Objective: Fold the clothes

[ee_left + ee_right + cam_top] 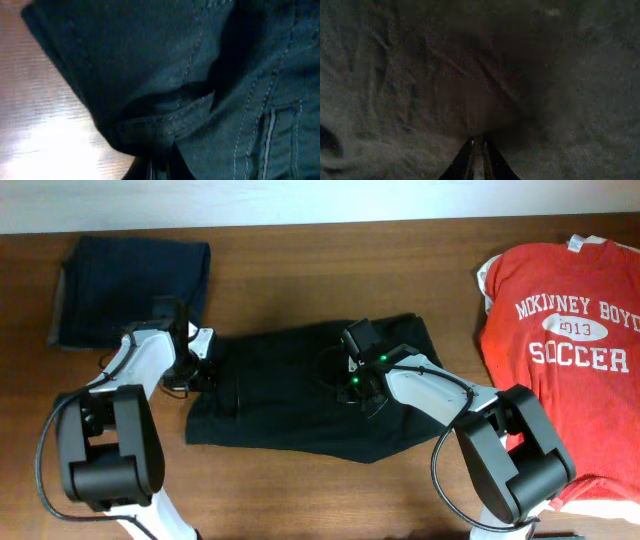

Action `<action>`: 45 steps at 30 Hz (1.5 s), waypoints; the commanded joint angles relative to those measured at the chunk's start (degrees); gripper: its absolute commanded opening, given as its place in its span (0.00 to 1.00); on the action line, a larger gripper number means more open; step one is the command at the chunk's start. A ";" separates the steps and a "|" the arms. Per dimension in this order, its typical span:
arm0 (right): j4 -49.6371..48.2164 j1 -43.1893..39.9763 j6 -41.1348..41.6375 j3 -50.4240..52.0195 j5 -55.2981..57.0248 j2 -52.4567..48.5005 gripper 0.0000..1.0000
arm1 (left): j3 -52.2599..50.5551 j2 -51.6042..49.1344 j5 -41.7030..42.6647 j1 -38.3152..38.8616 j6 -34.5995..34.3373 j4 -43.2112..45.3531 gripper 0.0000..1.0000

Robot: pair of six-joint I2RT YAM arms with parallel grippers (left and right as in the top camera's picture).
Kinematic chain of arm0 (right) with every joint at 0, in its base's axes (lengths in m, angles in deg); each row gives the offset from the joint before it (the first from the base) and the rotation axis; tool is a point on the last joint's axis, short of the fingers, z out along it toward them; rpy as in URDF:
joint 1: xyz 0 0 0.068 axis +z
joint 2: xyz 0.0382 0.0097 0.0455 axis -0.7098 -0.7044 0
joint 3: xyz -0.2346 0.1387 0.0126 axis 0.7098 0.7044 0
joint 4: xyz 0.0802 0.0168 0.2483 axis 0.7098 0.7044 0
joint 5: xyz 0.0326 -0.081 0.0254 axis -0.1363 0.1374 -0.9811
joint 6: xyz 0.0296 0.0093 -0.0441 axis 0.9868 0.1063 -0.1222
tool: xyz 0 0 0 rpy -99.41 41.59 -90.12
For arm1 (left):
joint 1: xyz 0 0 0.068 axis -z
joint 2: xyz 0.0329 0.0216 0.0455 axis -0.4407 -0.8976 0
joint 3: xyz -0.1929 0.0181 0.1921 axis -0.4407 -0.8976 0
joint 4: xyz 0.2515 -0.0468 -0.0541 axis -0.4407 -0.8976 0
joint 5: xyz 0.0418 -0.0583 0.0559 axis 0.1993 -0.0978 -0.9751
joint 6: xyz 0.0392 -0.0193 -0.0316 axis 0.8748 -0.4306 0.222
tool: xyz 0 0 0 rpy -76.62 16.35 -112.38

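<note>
The right wrist view is dim: the right gripper (476,156) shows only narrow fingertips close together on murky cloth, and I cannot tell whether they pinch it. The left wrist view is clearer, showing seams and a fold of the black garment (210,75) clenched in the left gripper (156,169), itself mostly cut off. Overhead, the garment lies mid-table (300,250), with the left arm reaching low to its left edge and the right arm to its middle.
</note>
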State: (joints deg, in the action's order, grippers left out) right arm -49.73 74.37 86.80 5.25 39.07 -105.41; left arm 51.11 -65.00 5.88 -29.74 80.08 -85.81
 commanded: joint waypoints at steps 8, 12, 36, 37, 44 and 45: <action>24.63 -6.03 -5.55 -19.96 -16.09 4.15 0.04 | 37.97 -2.45 -3.80 7.69 -5.16 -30.10 0.01; 12.26 6.03 3.98 -8.68 -12.63 1.70 0.04 | 52.28 -2.45 2.78 9.88 -7.72 -38.86 0.01; -26.77 0.76 0.07 -8.83 -15.74 -10.36 0.04 | 54.01 -2.45 7.85 12.61 -25.35 -38.71 0.01; -25.29 0.00 -1.57 -10.19 -15.58 -9.77 0.04 | 54.01 -2.45 7.85 12.61 -25.49 -38.77 0.01; -29.86 -4.00 -1.99 -15.04 -8.52 -16.72 0.04 | 54.01 -2.45 7.82 12.61 -25.46 -39.17 0.01; -32.39 -4.00 -1.97 -15.04 -8.55 -18.64 0.04 | 54.01 -2.45 7.80 12.61 -25.46 -39.17 0.01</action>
State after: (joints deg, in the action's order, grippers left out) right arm -79.30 69.93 85.05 -9.65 29.12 -119.64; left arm 103.89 -68.30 13.44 -17.11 55.38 -125.15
